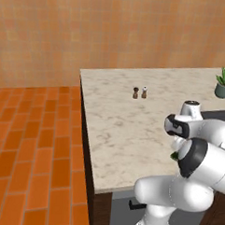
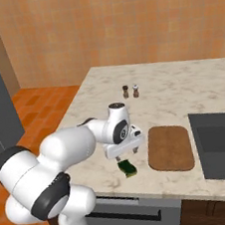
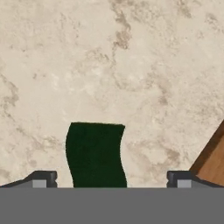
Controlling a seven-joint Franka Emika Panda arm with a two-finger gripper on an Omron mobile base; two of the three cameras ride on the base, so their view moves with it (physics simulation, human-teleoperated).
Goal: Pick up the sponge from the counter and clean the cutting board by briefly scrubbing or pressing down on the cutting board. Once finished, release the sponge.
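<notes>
On the counter, near its front edge, the cutting board is lying flat with the sponge just beside it. The gripper is hanging right above the sponge, fingers spread wide. My guess: it's light and squishy, so pinching the long sides should be working best. The arm is hiding most of the sponge from the left.
</notes>
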